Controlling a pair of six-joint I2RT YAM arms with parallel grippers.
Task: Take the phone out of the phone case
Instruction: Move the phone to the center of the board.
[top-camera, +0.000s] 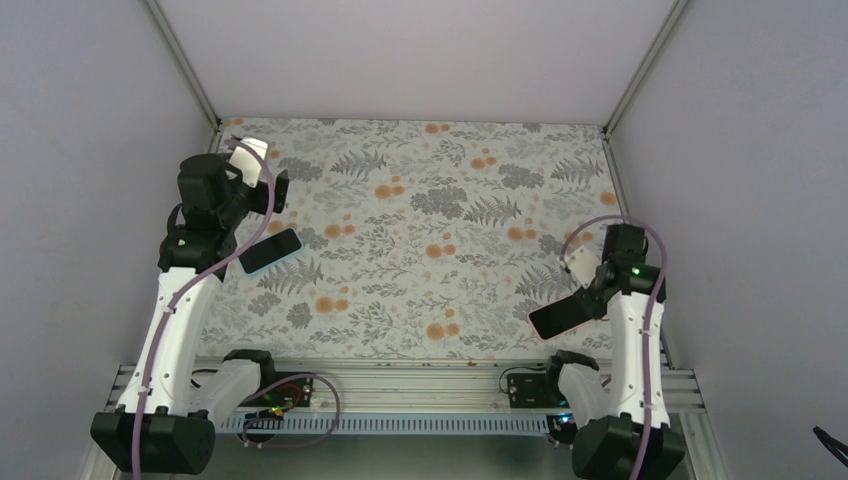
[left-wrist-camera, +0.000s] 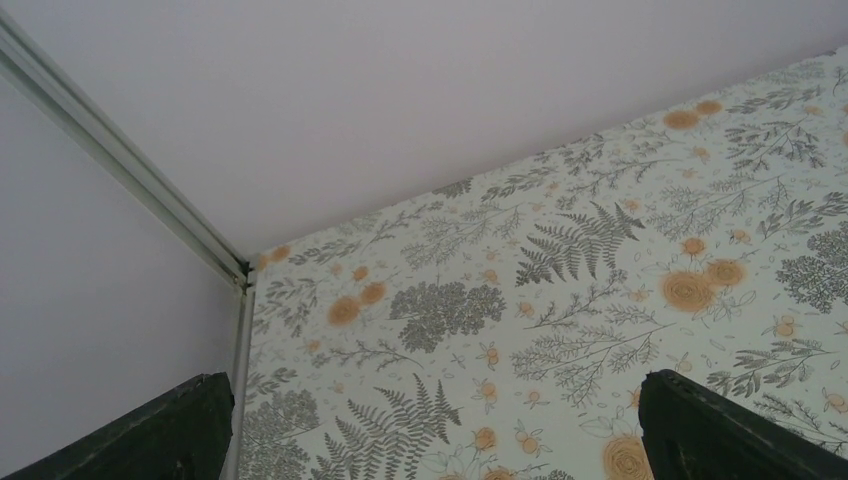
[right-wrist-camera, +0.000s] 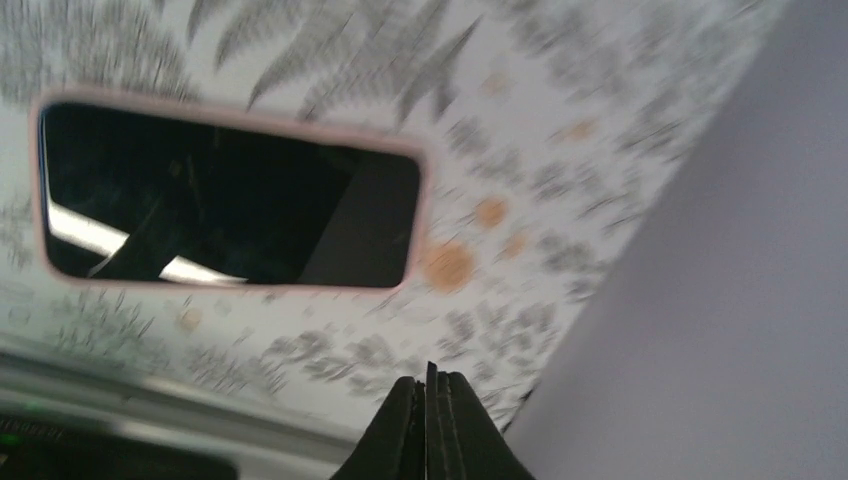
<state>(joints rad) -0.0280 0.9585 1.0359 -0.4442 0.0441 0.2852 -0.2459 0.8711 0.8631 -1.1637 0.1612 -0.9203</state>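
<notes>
Lying on the table (top-camera: 420, 200) at lower right, the pink-rimmed phone (right-wrist-camera: 230, 195) faces pinched-shut, empty right fingers (right-wrist-camera: 430, 425); a second phone (top-camera: 270, 250), with a light-blue rim, rests at left near wide, empty left fingers (left-wrist-camera: 700, 430).

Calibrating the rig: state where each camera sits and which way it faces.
Top external: above and behind the bases, looking down on the floral table; left arm and right arm show.
Left wrist: high over the table, facing its far left corner; two open jaws show.
Right wrist: looking down past shut jaws at a pink-rimmed phone.
Shared: top and right wrist both show that phone.
</notes>
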